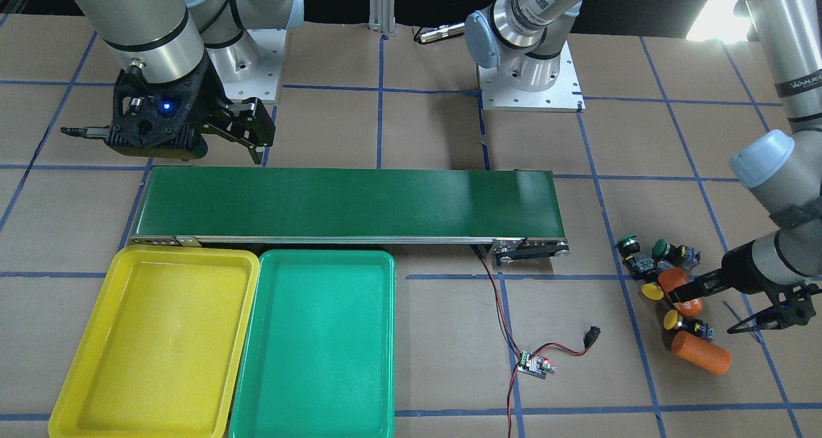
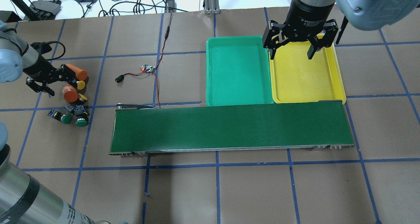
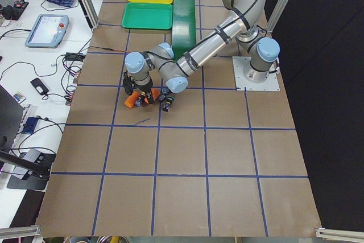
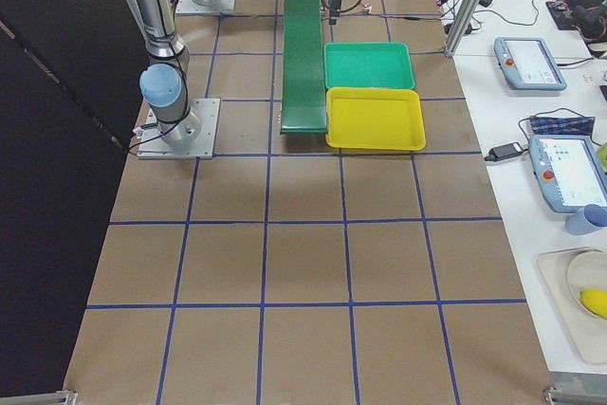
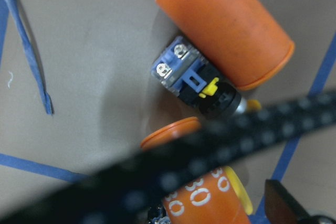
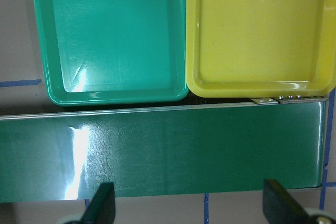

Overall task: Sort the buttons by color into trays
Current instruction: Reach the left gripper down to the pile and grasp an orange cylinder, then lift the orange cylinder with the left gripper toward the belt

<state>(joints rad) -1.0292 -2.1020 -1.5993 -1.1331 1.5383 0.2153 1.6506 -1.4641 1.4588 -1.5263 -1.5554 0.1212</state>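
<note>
Two green buttons (image 1: pixel 627 241) (image 1: pixel 659 248) and two yellow buttons (image 1: pixel 652 291) (image 1: pixel 672 320) lie in a cluster on the table, beyond the belt's end on my left side. My left gripper (image 1: pixel 701 312) is low at this cluster and open, holding nothing. One of its fingers reaches over an orange cylinder (image 1: pixel 682 293). In the left wrist view, a yellow button (image 5: pixel 202 85) lies on its side against another orange cylinder (image 5: pixel 226 30). The yellow tray (image 1: pixel 154 341) and green tray (image 1: pixel 314 341) sit side by side with nothing in them. My right gripper (image 2: pixel 291 55) hangs open and holds nothing, above the belt near the yellow tray.
A long dark green conveyor belt (image 1: pixel 347 200) runs between the trays and the arm bases. A second orange cylinder (image 1: pixel 700 352) lies at the cluster's outer side. A small circuit board (image 1: pixel 533 364) with red and black wires lies near the belt's end.
</note>
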